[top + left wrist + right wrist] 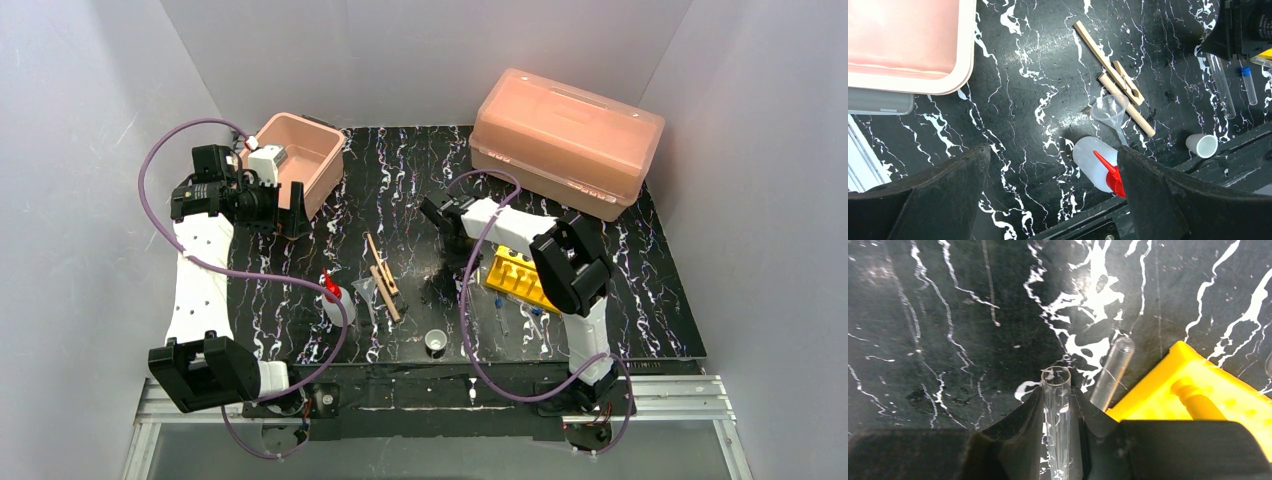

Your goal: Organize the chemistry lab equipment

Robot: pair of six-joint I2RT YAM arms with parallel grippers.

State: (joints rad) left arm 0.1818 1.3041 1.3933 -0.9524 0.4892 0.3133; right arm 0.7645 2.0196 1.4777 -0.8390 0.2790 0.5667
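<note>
My right gripper (pixel 1056 390) is shut on a clear glass tube (pixel 1056 410) just above the table, left of the yellow holed rack (pixel 1208 395). A second clear tube (pixel 1113 372) lies against the rack's corner. My left gripper (pixel 1053 155) is open and empty, high above the white squeeze bottle with red nozzle (pixel 1095 167). Beyond the bottle lie a clear funnel (pixel 1110 107), the wooden clamps (pixel 1118 82), the tiny white cup (pixel 1202 145) and a blue-capped tube (pixel 1248 85). In the top view the left gripper (pixel 285 210) is beside the open pink bin. The beaker is out of view.
An open pink bin (pixel 325 165) stands at the back left, and the big lidded pink box (pixel 565 140) at the back right. Loose tubes (pixel 535 320) lie in front of the yellow rack (pixel 515 280). The table's front edge is just in front of the cup (pixel 435 341).
</note>
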